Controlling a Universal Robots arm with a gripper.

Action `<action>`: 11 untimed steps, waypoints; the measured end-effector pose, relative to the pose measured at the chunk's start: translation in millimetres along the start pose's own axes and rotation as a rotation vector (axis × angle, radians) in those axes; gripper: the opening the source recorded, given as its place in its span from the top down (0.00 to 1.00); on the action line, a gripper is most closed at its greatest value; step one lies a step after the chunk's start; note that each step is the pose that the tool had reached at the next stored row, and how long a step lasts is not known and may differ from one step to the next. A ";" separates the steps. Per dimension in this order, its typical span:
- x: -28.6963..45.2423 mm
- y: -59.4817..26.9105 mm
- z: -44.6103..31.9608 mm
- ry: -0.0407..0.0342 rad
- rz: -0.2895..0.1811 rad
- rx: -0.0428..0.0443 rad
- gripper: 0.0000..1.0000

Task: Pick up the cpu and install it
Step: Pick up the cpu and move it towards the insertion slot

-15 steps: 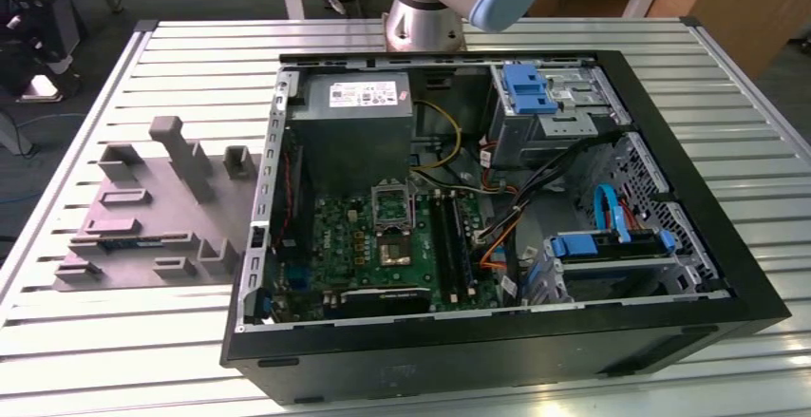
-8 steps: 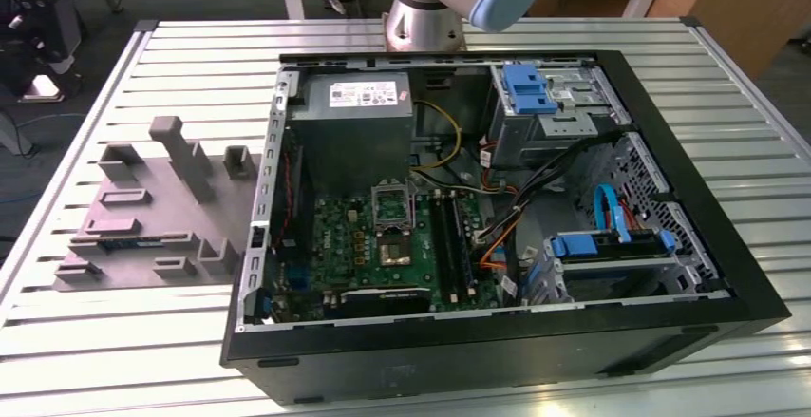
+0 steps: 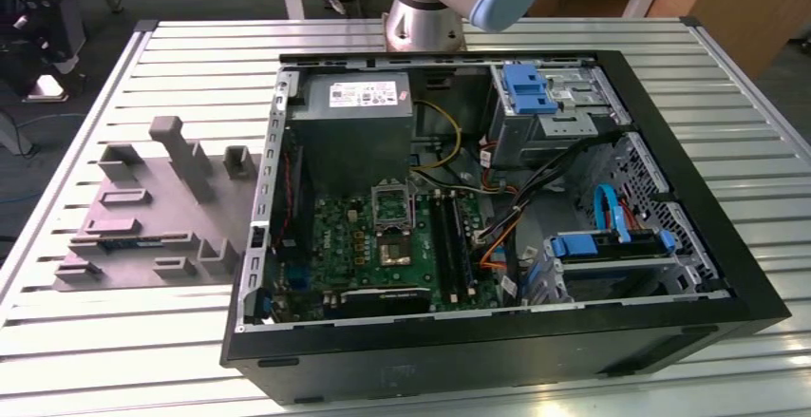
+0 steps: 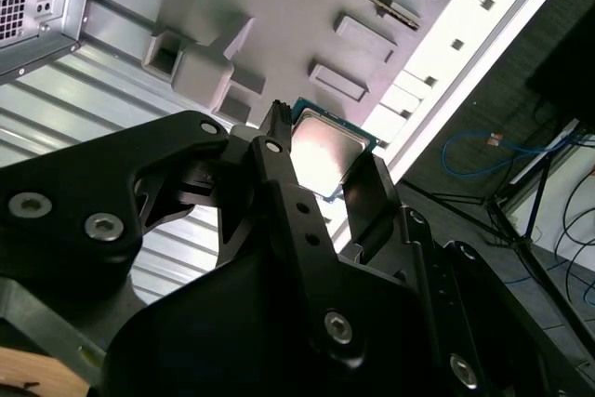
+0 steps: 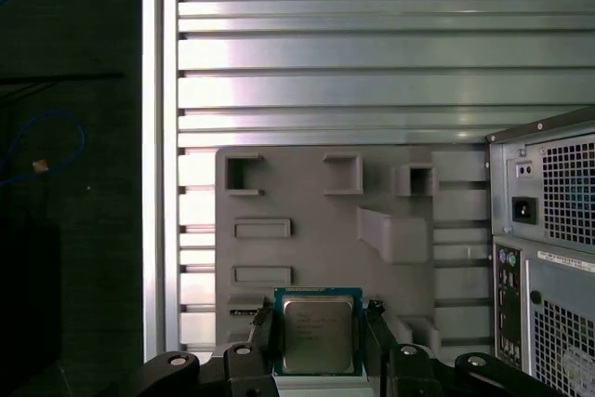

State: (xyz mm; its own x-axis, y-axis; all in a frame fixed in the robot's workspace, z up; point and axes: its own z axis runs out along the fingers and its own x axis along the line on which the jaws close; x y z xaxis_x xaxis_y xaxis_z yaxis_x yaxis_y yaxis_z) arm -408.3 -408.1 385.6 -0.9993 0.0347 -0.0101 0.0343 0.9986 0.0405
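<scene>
The cpu [image 5: 318, 332] [image 4: 327, 151] is a small square chip with a silvery top and a thin green rim. It sits between the two black fingers of my gripper [image 5: 320, 349] [image 4: 325, 172], which is shut on it by two opposite edges. In both wrist views the chip hangs well above the grey parts tray [image 5: 316, 202] [image 4: 279, 16] on the slatted table. The open PC case [image 3: 507, 199] lies on its side, and the metal-framed socket [image 3: 390, 208] on its green motherboard shows a dark centre. The arm's base [image 3: 431, 4] stands behind the case.
The grey parts tray [image 3: 140, 217] with raised blocks lies at the exterior view's left of the case. The case's rear panel [image 5: 548, 248] borders the tray. Inside the case are a power supply [image 3: 355, 123], cables and blue drive brackets [image 3: 526, 89]. The table edge [image 5: 158, 137] drops to a dark floor.
</scene>
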 end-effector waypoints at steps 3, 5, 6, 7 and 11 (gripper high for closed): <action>-1.0 0.0 0.0 0.0001 0.000 0.0001 0.53; -2.2 0.0 0.0 0.0001 0.000 0.0000 0.53; -2.8 0.1 0.0 0.0000 0.000 0.0000 0.53; -3.3 0.1 0.0 0.0000 0.000 0.0000 0.53; -5.6 0.2 0.0 0.0001 0.000 0.0001 0.53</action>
State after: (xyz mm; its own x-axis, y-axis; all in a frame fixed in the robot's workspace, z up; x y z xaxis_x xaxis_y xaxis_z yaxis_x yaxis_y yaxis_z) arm -402.7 -408.1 385.7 -0.9993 0.0347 -0.0100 0.0342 0.9986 0.0405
